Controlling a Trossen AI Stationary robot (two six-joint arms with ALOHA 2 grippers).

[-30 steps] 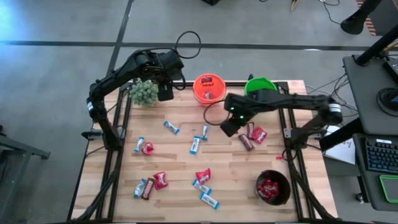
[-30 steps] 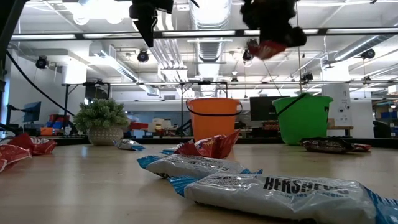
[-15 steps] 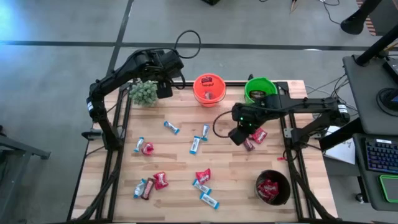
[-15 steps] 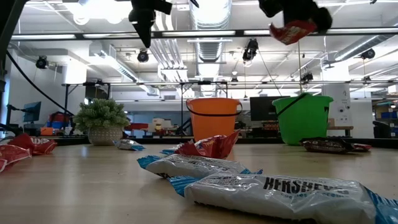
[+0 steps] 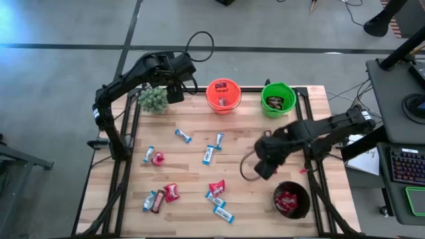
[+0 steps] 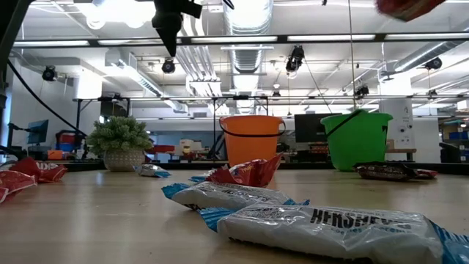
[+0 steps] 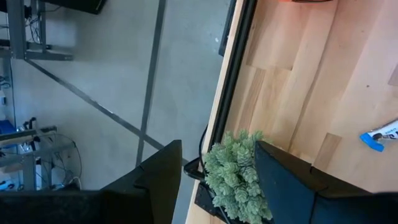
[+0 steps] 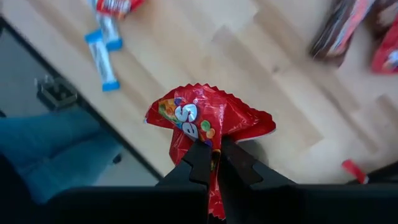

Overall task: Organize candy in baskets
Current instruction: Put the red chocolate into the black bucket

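My right gripper [image 5: 261, 171] hangs above the table's near right part, just beside the black basket [image 5: 291, 200], shut on a red candy packet [image 8: 208, 121]. The packet also shows high up in the low view [image 6: 407, 6]. The black basket holds red packets. The orange basket [image 5: 223, 95] and the green basket [image 5: 278, 99] stand at the far edge. Loose candy lies across the table: blue-and-white bars [image 5: 209, 154] and red packets [image 5: 217, 186]. My left gripper [image 7: 217, 168] stands open above the potted plant [image 5: 153, 99] at the far left, touching nothing. My right gripper pinches one gathered end of the red packet [image 8: 213, 149] between its two fingers [image 8: 198, 163]. The fingers slant down from above. The rest of the packet fans out beyond the fingertips, lifted clear of the table.
A dark brown bar and a red packet [image 8: 339, 31] lie on the wood near my right gripper. More candy sits near the table's front left [image 5: 161, 196]. The dark frame [image 5: 309, 143] runs along the table's right edge.
My right gripper has swung from the table's middle, near the green basket, toward the near right corner and the black basket. It stays shut and carries the red packet along, clear of the table.
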